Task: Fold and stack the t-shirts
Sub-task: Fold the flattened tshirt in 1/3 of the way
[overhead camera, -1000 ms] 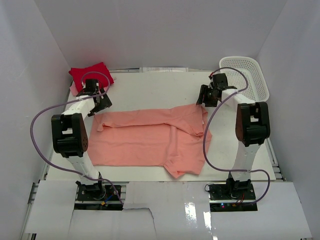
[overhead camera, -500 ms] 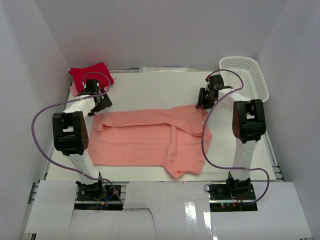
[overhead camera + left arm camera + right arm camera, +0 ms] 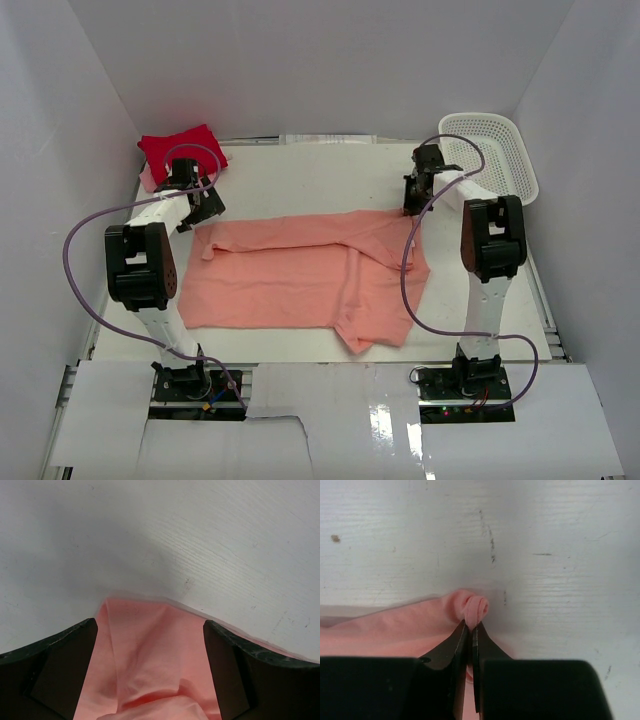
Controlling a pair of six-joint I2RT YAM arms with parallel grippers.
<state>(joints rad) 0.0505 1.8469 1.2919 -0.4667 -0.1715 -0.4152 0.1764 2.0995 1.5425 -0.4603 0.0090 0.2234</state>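
Right gripper (image 3: 471, 630) has clamped shut on the salmon-pink t-shirt (image 3: 300, 270) since a second ago, and the shirt's right edge has shifted slightly outward.

Left gripper (image 3: 150, 627) hangs with its fingers spread wide, the salmon-pink shirt's far left corner lying between them, ungripped; just beyond this gripper, at the table's (image 3: 310, 175) far left corner, sits the folded red t-shirt (image 3: 180, 150), with the pale pink t-shirt (image 3: 147, 178) showing under its left edge; the salmon-pink shirt lies spread flat between the two grippers; the right gripper's jaws are pressed together on a small rolled fold of the shirt's far right corner, pinched at their tips; the white basket (image 3: 495, 150) stands just beyond and to the right of that gripper.
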